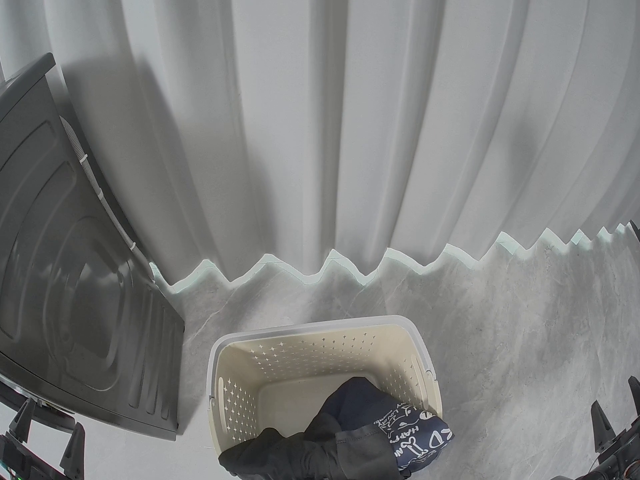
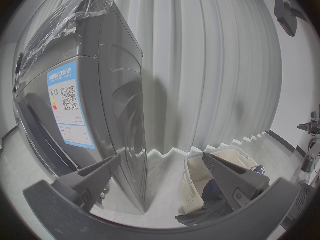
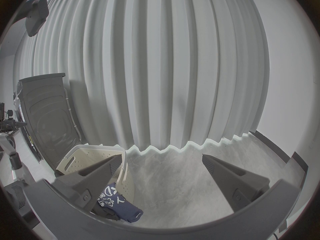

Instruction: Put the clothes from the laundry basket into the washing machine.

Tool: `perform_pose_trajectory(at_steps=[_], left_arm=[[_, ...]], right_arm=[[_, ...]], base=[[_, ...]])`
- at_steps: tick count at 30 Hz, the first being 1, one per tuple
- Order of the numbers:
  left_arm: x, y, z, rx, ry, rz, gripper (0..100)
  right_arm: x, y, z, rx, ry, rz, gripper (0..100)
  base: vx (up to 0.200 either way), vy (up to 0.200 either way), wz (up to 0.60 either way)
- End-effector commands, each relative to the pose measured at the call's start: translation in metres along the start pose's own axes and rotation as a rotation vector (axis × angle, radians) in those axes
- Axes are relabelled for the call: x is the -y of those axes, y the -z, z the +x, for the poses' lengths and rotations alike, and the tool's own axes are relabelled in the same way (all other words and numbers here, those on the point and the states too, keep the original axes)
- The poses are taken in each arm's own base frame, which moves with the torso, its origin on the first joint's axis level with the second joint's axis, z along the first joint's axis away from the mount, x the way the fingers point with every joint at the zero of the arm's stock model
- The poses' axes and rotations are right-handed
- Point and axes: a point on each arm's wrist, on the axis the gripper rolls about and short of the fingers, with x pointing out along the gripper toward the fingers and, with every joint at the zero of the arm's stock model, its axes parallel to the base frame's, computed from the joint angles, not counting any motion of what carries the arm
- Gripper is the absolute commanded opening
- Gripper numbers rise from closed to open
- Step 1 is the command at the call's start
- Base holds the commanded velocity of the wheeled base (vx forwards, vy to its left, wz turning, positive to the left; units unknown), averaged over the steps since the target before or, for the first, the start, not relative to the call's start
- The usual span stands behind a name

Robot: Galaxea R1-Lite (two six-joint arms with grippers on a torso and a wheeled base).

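A cream laundry basket [image 1: 313, 348] stands on the floor in front of me. Dark clothes [image 1: 347, 428] lie in it and hang over its near rim, one piece navy with white print [image 1: 417, 435]. To the left stands the grey washing machine [image 1: 73, 288], its side panel facing the basket. Low at the left, my left gripper [image 1: 47, 431] is open with nothing held. My right gripper [image 1: 620, 415] is low at the right, open too. The left wrist view has the washing machine [image 2: 100, 110] close by, the basket [image 2: 196, 180] to the right of it. Basket [image 3: 90, 159] and navy cloth [image 3: 116, 202] appear again in the right wrist view.
A white pleated curtain [image 1: 347, 115] hangs behind the basket down to the grey marbled floor [image 1: 520, 341]. Open floor lies to the right of the basket. A ribbed hose [image 1: 100, 195] runs down the machine's back edge.
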Motion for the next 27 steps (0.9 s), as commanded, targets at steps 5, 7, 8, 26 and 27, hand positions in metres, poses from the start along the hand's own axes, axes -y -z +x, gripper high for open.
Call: perform_pose_trajectory(at_steps=[5,7,8,26,27], left_arm=[[-0.0001,0.0053,0.0002,-0.003,-0.001,-0.001,100],[-0.0001,0.0051,0.0002,-0.001,-0.001,-0.001,100],[-0.0001,0.0051,0.0001,0.0,0.0,-0.001,100],[-0.0001,0.0051,0.0002,-0.001,-0.001,-0.001,100],[-0.0001,0.0053,0.0002,-0.003,-0.001,-0.001,100]], right_arm=[[0.0,0.0051,0.0001,0.0,-0.001,0.0,100],[0.0,0.0053,0.0001,-0.002,-0.001,0.0,100],[0.0,0.0053,0.0001,-0.002,-0.001,0.0,100],[0.0,0.0053,0.0001,-0.002,0.001,0.001,100],[0.0,0.0053,0.0001,-0.002,0.001,0.001,100]], base=[[0.2,0.0,0.0],[0.0,0.0,0.0],[0.0,0.0,0.0],[0.067,0.0,0.0],[0.0,0.0,0.0]])
